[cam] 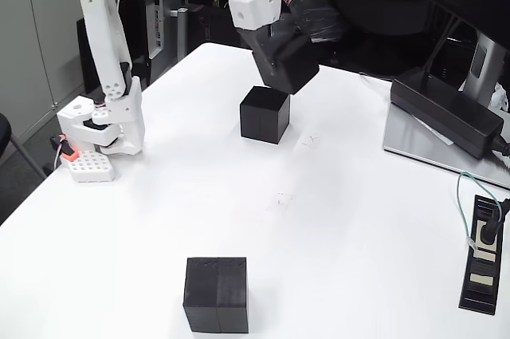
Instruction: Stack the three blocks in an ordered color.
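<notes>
Arm: a white arm [107, 44] rises from its base at the left of the frame, bends at the upper left corner and reaches right along the top edge toward the upper centre.
Arm base: the white base [107, 128] sits at the left edge of the white table [343, 219], with a small white perforated block [88, 167] bearing an orange tab just beside it on the lower left.
Gripper: the gripper [280, 56] hangs at upper centre, pointing down; its fingers pinch a black cube, though the fingertips merge with the dark cube and cannot be made out singly.
Held cube: the black cube [288, 64] is tilted, clear of the table, and hangs just above and slightly right of another cube; whether its lowest corner touches that cube cannot be told.
Middle cube: a second black cube [264, 114] stands upright on the table just above the frame's centre, a faint seam running down its front faces.
Near cube: a third black cube [216, 294] stands upright at lower centre, well apart from the other two.
Right side: a long black power adapter [445, 112] lies on a grey plate [414, 147] at the right edge.
Lower right: a black power strip [484, 255] with a cable [462, 195] plugged in lies by the table's edge.
Background: dark clutter and a black chair fill the top of the frame.
</notes>
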### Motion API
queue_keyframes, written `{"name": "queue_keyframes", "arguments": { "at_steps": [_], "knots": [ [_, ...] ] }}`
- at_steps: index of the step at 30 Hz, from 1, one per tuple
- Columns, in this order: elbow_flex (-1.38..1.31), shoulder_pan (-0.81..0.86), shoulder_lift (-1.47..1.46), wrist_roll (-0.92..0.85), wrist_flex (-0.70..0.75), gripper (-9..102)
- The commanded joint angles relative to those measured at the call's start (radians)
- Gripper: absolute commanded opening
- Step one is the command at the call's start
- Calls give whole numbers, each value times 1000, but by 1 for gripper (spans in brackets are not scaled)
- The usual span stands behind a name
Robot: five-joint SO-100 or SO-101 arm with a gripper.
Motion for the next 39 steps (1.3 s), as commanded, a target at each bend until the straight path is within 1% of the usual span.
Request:
{"name": "queue_keyframes", "arguments": {
  "at_steps": [1,12,21,31,35,39],
  "knots": [
    [64,-21,67,11,0,9],
    [166,-58,64,12,-3,9],
    [167,-60,63,15,-5,9],
    [169,-163,61,74,-5,9],
    [169,-163,60,86,-6,9],
    [169,-161,-11,87,-6,8]
  ]
}}
